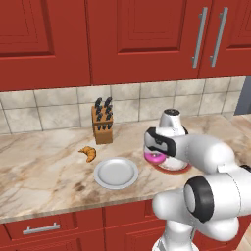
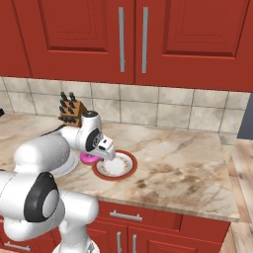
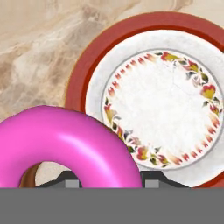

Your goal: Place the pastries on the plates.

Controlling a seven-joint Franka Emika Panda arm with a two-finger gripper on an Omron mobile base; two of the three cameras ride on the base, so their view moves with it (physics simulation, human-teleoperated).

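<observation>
Pink glossy donut (image 3: 65, 144), seemingly gripped.

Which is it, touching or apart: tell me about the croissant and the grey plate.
Apart. In the left base view the croissant lies on the counter up and left of the grey plate, with a strip of bare marble between them.

the left base view looks from behind the arm on its left side, forward and down at the counter (image 1: 44, 171) and the red cupboards. the right base view looks the same way from the other side. both see the red-rimmed plate (image 2: 116, 165), the grey plate (image 1: 116, 173) and the knife block (image 1: 102, 122). the hand view looks down from very near at the red-rimmed plate and the pink donut (image 3: 65, 146).
</observation>
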